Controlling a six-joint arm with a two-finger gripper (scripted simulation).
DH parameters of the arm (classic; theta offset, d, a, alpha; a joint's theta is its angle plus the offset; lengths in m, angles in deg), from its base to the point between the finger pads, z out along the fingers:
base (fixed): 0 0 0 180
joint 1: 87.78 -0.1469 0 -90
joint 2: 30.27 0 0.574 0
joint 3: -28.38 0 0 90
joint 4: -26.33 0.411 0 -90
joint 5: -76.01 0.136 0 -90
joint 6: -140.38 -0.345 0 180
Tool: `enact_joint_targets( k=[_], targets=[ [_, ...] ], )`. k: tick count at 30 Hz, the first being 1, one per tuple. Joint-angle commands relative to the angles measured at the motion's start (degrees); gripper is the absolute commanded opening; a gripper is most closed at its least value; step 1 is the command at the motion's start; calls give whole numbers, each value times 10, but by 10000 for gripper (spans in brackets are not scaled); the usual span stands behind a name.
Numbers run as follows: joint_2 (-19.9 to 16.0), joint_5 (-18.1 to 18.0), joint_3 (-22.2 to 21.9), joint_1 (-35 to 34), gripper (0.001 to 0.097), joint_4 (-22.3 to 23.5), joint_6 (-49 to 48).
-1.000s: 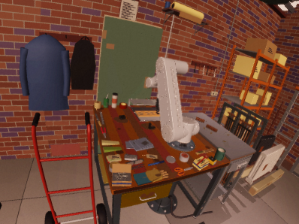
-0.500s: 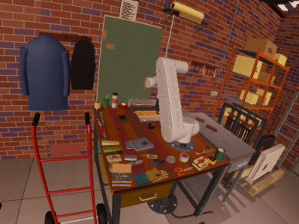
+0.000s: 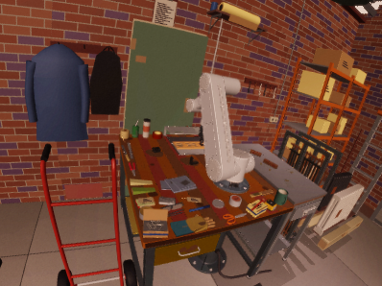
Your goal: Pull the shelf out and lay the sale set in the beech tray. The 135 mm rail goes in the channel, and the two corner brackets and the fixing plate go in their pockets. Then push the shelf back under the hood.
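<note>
The beech tray (image 3: 188, 144) lies on its shelf at the back of the bench, just in front of the grey hood (image 3: 181, 130), and my gripper (image 3: 200, 139), open and empty, hangs over the tray's right end, mostly hidden behind my white arm (image 3: 218, 125). A small dark part (image 3: 193, 160) lies on the bench just in front of the tray. Further forward, small metal pieces (image 3: 168, 201) lie near the front, beside a grey booklet (image 3: 178, 184). I cannot tell what lies in the tray's pockets.
A green board (image 3: 164, 72) leans on the brick wall behind the bench, with cups and jars (image 3: 140, 129) at the back left. Tape rolls, scissors (image 3: 232, 218), gloves and boxes crowd the front edge. A red hand truck (image 3: 81, 216) stands left, a grey table (image 3: 288, 177) right.
</note>
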Motion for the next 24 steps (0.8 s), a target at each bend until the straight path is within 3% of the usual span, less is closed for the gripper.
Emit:
enact_joint_targets(
  k=[1, 20, 24],
  targets=[
    [1, -1, 1, 0, 500, 0, 0],
    [13, -26, 14, 0, 500, 0, 0],
    [27, -58, 33, 0, 500, 0, 0]
  ],
)
